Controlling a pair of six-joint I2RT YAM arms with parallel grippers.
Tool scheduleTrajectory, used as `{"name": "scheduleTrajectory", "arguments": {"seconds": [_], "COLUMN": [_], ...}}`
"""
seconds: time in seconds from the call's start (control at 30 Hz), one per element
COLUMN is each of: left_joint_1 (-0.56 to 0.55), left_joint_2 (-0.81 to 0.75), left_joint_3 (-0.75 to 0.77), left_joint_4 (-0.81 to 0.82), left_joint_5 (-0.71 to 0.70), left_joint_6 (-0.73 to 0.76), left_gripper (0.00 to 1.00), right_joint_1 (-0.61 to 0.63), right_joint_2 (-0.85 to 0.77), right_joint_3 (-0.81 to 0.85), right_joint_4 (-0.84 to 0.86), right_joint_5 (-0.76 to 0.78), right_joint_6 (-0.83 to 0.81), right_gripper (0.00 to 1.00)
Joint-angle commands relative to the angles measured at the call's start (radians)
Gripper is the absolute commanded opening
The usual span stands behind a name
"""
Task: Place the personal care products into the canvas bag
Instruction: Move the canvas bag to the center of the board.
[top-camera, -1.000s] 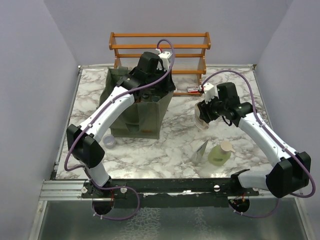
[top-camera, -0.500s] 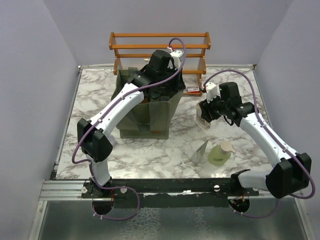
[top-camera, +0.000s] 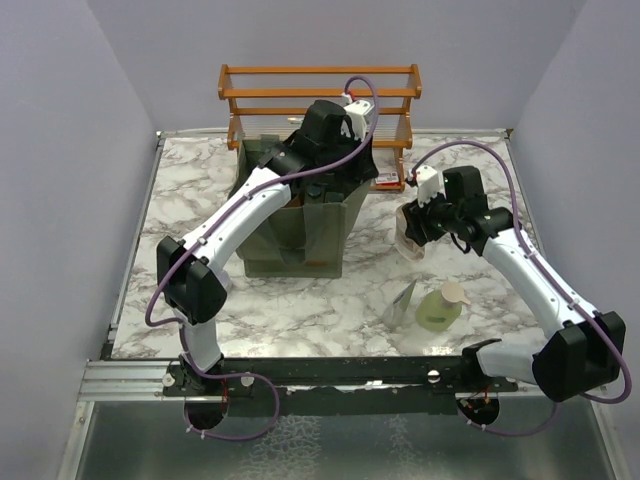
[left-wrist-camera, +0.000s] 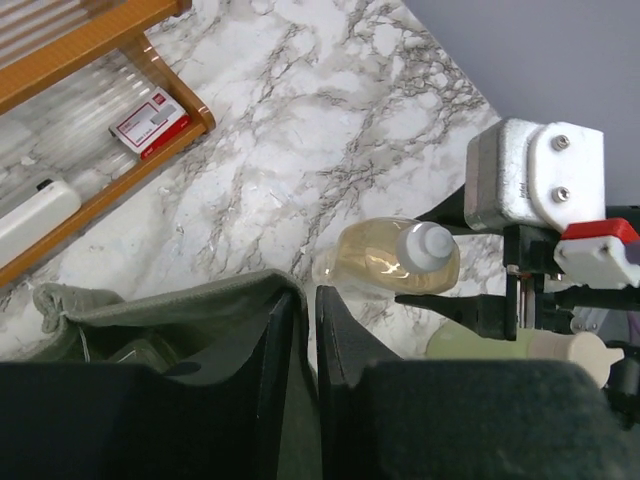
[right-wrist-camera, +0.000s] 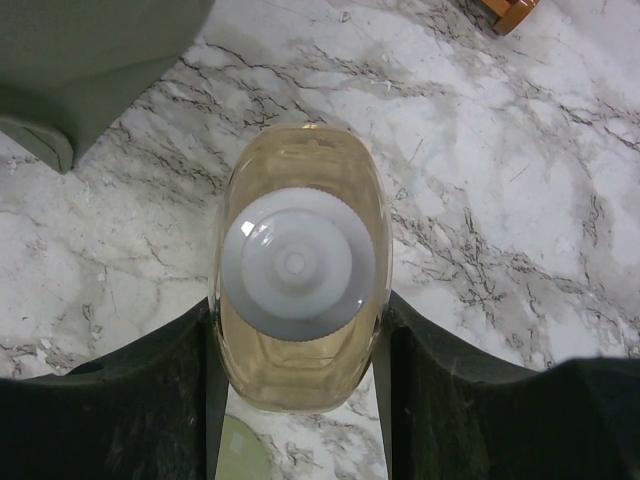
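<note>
My left gripper (top-camera: 342, 186) is shut on the right rim of the olive-green canvas bag (top-camera: 300, 228), which stands at the back middle of the table. In the left wrist view the fingers (left-wrist-camera: 308, 295) pinch the bag fabric (left-wrist-camera: 180, 320). My right gripper (top-camera: 412, 228) is shut on a clear amber bottle with a pale cap (top-camera: 408, 240) and holds it above the table, right of the bag. The bottle fills the right wrist view (right-wrist-camera: 297, 270) and shows in the left wrist view (left-wrist-camera: 395, 258). A pale green bottle (top-camera: 440, 308) and a grey pouch (top-camera: 402, 303) sit near the front right.
An orange-brown wooden rack (top-camera: 320, 95) stands behind the bag. A small red-and-white box (top-camera: 385, 180) lies on its lowest shelf, also seen from the left wrist (left-wrist-camera: 150, 120). The bag's corner (right-wrist-camera: 90, 60) is up-left of the held bottle.
My left gripper has moved right and pulled the bag's rim and the bag with it. My right gripper has shifted slightly with the amber bottle still in it.
</note>
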Motion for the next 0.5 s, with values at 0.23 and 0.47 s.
{"name": "scheduleTrajectory", "arguments": {"seconds": [0.23,0.47], "left_joint_1": [-0.023,-0.011], "left_joint_2": [-0.171,-0.252], "left_joint_3": [-0.1,-0.128], "left_joint_4": [0.106,0.058], "left_joint_5": [0.107,0.213], "left_joint_6": [0.163,0.29], "left_gripper": [0.49,0.76], "right_joint_1": [-0.004,-0.004], "right_joint_2": [-0.064,-0.087], "right_joint_3": [0.036,0.056], "right_joint_4": [0.113,0.104], "right_joint_5": [-0.069,-0.154], "right_joint_6": [-0.013,-0.055], "right_gripper": [0.02,0.02]}}
